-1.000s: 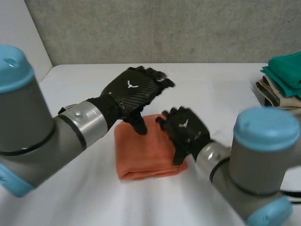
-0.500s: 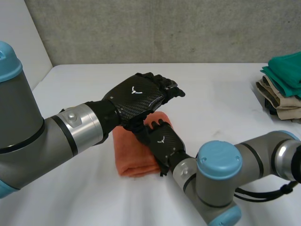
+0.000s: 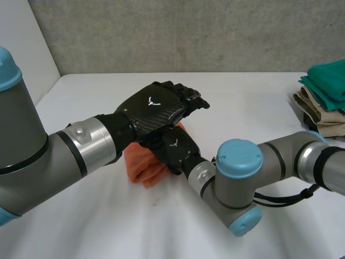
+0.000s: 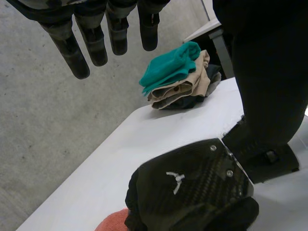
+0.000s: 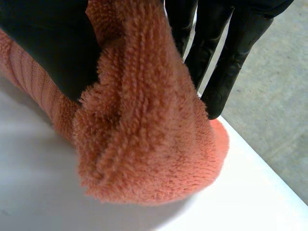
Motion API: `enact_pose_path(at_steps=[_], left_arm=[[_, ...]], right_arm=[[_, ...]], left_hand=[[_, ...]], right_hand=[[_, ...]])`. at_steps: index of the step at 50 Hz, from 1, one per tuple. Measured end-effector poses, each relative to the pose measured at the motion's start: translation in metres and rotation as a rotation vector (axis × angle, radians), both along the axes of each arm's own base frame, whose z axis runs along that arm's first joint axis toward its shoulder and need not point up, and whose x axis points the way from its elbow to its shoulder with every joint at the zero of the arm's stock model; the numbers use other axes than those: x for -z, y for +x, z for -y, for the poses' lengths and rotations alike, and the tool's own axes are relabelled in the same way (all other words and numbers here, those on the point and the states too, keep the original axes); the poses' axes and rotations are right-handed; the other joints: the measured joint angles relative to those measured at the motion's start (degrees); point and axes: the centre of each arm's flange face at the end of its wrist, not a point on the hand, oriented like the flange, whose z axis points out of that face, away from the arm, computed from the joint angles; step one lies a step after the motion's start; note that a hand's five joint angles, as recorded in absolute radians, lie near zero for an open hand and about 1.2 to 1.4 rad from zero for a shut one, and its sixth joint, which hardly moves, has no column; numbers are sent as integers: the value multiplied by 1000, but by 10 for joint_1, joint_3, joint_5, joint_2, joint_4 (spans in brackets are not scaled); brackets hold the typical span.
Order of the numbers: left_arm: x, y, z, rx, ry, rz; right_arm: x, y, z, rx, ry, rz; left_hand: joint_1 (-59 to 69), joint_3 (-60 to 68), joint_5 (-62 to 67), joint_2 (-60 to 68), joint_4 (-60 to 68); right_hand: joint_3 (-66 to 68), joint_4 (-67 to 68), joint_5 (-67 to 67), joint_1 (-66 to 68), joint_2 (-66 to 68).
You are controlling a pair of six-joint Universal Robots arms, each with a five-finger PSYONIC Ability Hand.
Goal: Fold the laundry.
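Nearest me, my right arm (image 3: 237, 178) bends in from the right, low over the worktop (image 3: 253, 108). It ends in my right hand (image 3: 173, 147), which sits on the towel (image 3: 139, 164) near the worktop's middle. This hand grips the towel. In the right wrist view a thick fold of the orange terry is bunched between my thumb (image 5: 48, 43) on one side and my straight fingers (image 5: 226, 67) on the other. The fold stands up off the worktop and its lower edge rests on it. In the head view the towel pokes out from under the hand on its left side, crumpled rather than flat.

My left hand (image 3: 161, 105) hovers just above the right one, palm down. Its fingers are straight, a little spread, and hold nothing. In the left wrist view the back of my right hand lies below them, with a bit of towel at its edge.

Farther off, at the worktop's right edge, a pile (image 3: 326, 94) of folded clothes sits well apart from the towel. It has teal on top, beige under that and something dark at the bottom. Beyond is a grey wall (image 3: 188, 32).
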Motion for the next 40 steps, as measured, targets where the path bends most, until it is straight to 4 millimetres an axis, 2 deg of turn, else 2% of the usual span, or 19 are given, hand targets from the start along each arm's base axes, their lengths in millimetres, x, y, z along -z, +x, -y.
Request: enact_pose_path(at_steps=[3,6,7,8,10,16,20,24,25,27,28,29,32,34,35,38,40], left_arm=[[-1,1,1,-3,-3,-1],[-5,4,2,-17,-14,-8],[-5,4,2,-17,-14,-8],[-8,5,4,-27,-20,-12],[-11,8,6,-42,-25,-18],[-16,14,11,-80,-27,-33],[-18,15,12,-87,-27,-37],[-18,16,13,-89,-26,-38],[-18,16,13,-89,-26,-38],[-18,16,13,-89,-26,-37],[-18,16,13,-89,-26,-37],[-17,16,13,-89,-25,-37],[-17,16,13,-89,-25,-37],[-17,16,13,-88,-25,-37],[-17,16,13,-88,-25,-37],[-17,15,12,-87,-25,-37],[-17,15,12,-86,-26,-37]], right_arm=[[-7,-8,9,27,9,-2],[-23,-34,30,105,26,-18],[-23,-34,30,105,26,-18],[-32,-50,40,145,32,-31],[-38,-65,50,179,33,-44],[-48,-102,74,216,-8,-89],[-56,-114,89,199,-63,-93],[-80,-124,114,181,-168,-62],[-92,-127,124,181,-211,-44],[-104,-130,133,184,-251,-23],[-104,-130,133,184,-251,-23],[-135,-136,152,202,-325,42],[-180,-151,175,239,-407,150],[-199,-160,185,256,-440,196],[-217,-171,194,273,-478,243],[-251,-196,211,300,-563,326],[-266,-210,220,311,-612,363]], left_hand=[[0,0,0,0,0],[1,0,0,0,0],[1,0,0,0,0],[1,0,0,0,0],[1,0,0,0,0],[1,0,0,0,0],[1,0,0,0,0],[1,0,0,0,0],[1,0,0,0,0],[1,0,0,0,0],[1,0,0,0,0],[1,0,0,0,0],[1,0,0,0,0],[1,0,0,0,0],[1,0,0,0,0],[1,0,0,0,0],[1,0,0,0,0]], right_hand=[[0,0,0,0,0],[0,0,0,0,0],[0,0,0,0,0],[0,0,0,0,0],[0,0,0,0,0],[0,2,3,0,0],[1,2,3,0,0],[1,2,3,0,0],[1,2,3,0,0],[1,2,3,0,0],[1,2,3,0,0],[1,2,3,0,0],[3,2,3,0,0],[3,2,3,0,0],[3,2,3,0,0],[3,2,3,0,0],[3,2,3,0,0]])
